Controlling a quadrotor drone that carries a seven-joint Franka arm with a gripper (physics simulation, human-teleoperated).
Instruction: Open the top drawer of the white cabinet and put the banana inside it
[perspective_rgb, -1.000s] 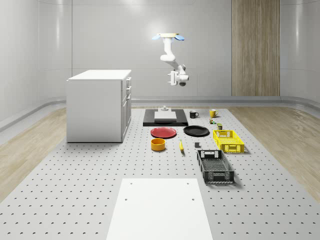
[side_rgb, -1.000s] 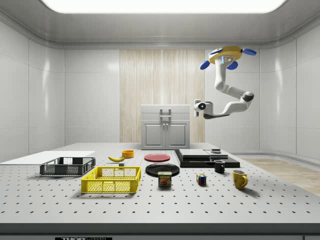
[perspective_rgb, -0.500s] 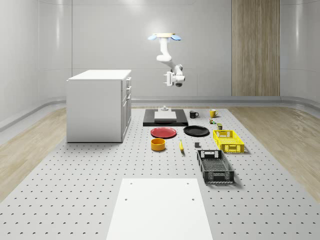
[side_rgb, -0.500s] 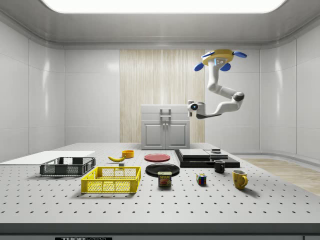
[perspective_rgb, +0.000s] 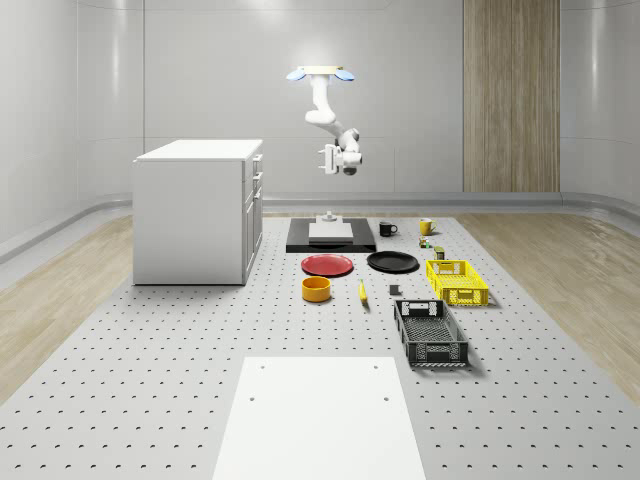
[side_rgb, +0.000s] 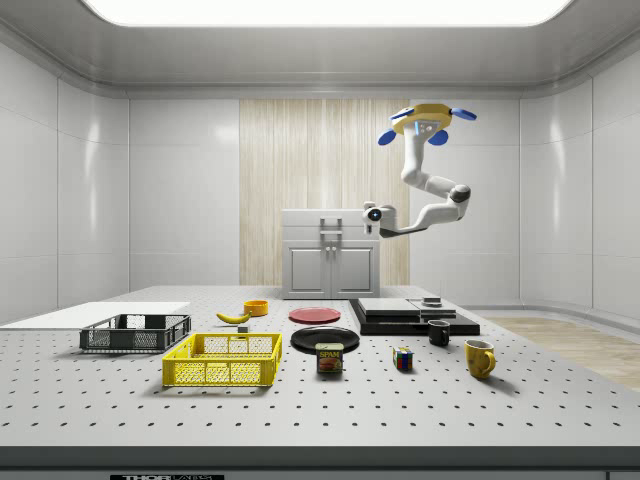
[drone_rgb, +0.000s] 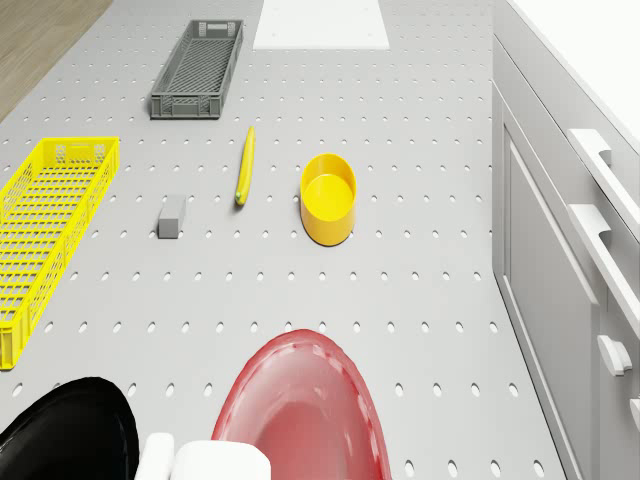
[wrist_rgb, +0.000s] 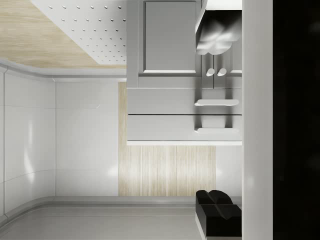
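The white cabinet (perspective_rgb: 195, 210) stands at the whole-scene view's left, with its drawers (drone_rgb: 600, 230) shut. The banana (perspective_rgb: 362, 292) lies on the table between the yellow bowl and a small grey block; it is also seen in the drone view (drone_rgb: 245, 165) and the side view (side_rgb: 233, 317). The drone (perspective_rgb: 320, 73) hovers high, to the right of the cabinet's drawer side and near the black slab. My gripper (perspective_rgb: 327, 160) hangs in the air at about cabinet-top height, pointing at the drawer fronts (wrist_rgb: 185, 100). It is open and holds nothing, well apart from the cabinet.
A red plate (perspective_rgb: 328, 265), black plate (perspective_rgb: 392, 262) and yellow bowl (perspective_rgb: 317, 289) lie near the cabinet. A yellow basket (perspective_rgb: 457, 282) and grey crate (perspective_rgb: 430, 333) sit at the right. The black slab (perspective_rgb: 331, 235) and mugs are farther back, and a white mat (perspective_rgb: 320, 420) lies in front.
The drone, arm and gripper have moved steadily to the whole-scene view's left, closer to the cabinet's drawer side. The banana and the other objects have not moved.
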